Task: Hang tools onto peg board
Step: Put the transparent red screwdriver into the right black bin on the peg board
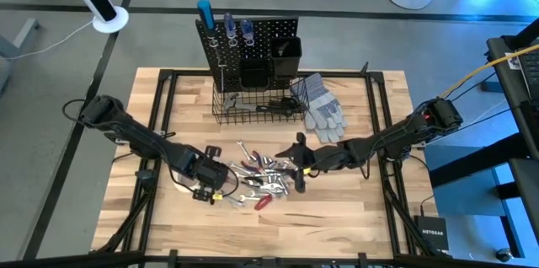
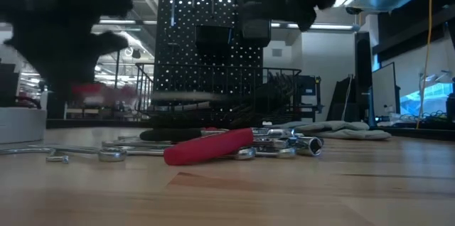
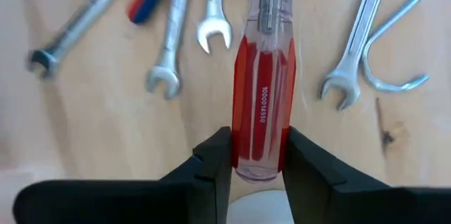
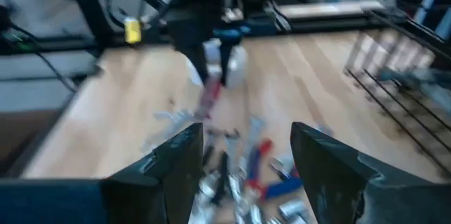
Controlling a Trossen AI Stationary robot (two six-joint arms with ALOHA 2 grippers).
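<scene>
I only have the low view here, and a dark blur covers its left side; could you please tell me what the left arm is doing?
Observer: The left gripper has its fingers shut on the handle of a red screwdriver.
Operator: Thank you. Is the other arm busy?
Observer: No, the right gripper hangs open over the tool pile, holding nothing.
Operator: And is anything on the peg board?
Observer: Yes, screwdrivers hang along the top of the peg board.
</scene>
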